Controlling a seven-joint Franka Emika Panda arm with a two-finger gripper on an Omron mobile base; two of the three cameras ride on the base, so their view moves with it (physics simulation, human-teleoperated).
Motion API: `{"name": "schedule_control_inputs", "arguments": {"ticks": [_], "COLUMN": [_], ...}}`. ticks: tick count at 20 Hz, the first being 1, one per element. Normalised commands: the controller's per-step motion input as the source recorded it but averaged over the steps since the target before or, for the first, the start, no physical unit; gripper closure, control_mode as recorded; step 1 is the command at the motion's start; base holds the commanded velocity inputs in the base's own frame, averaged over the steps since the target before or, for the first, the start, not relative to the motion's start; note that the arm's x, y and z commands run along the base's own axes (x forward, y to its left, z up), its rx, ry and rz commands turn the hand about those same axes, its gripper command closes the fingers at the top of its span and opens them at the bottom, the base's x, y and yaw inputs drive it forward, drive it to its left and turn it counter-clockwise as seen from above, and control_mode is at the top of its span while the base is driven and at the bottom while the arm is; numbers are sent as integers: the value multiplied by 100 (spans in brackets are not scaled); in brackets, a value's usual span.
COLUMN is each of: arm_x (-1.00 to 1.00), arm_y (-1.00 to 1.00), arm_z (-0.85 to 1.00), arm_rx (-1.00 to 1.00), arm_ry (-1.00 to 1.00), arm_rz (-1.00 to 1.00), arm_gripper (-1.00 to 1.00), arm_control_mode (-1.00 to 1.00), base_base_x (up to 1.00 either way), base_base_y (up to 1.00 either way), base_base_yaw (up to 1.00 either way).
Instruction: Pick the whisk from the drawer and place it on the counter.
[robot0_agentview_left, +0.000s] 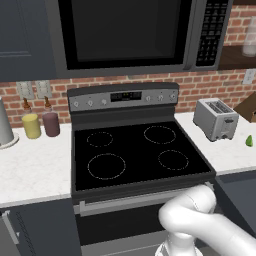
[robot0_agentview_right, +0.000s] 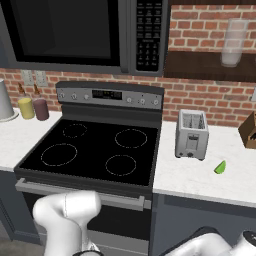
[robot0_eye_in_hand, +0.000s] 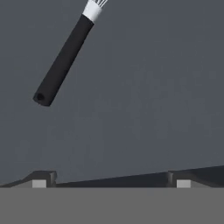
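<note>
Glossy white rounded arm (robot0_agentview_left: 200, 220) segments.

wall: red brick (robot0_agentview_left: 210, 85) | microwave (robot0_agentview_left: 130, 32) above black stove (robot0_agentview_left: 135, 155)

The kitchen is being lit evenly and softly, with no glare being thrown off the stovetop (robot0_agentview_left: 135, 152). Shadows are being kept faint. The drawer floor (robot0_eye_in_hand: 144, 87) is being rendered dim and flat grey. Edges are being shown slightly soft and pixelated.

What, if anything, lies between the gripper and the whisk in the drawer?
Nothing visible. In the hand view the whisk lies alone on the bare drawer floor, up and left of the open gripper, with only floor between.
</note>
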Motion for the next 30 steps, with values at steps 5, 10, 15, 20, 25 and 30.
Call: {"name": "schedule_control_inputs", "arguments": {"ticks": [5, 10, 15, 20, 25, 30], "arm_x": [57, 60, 46, 25, 0, 0], "arm_y": [66, 57, -11, -45, -87, -58], "arm_z": [18, 3, -7, -19, -27, -10], "arm_rx": [0, 0, 4, 6, 5, 1], "arm_ry": [-15, -11, -3, 0, 0, 0], "arm_rz": [-6, -4, 0, -1, -3, -5], "arm_gripper": [-100, -100, -100, -100, -100, -100], "arm_control_mode": [-100, -100, -100, -100, -100, -100], "base_base_x": [0, 0, 0, 0, 0, 0], "base_base_y": [0, 0, 0, 0, 0, 0], "base_base_yaw": [0, 0, 0, 0, 0, 0]}}
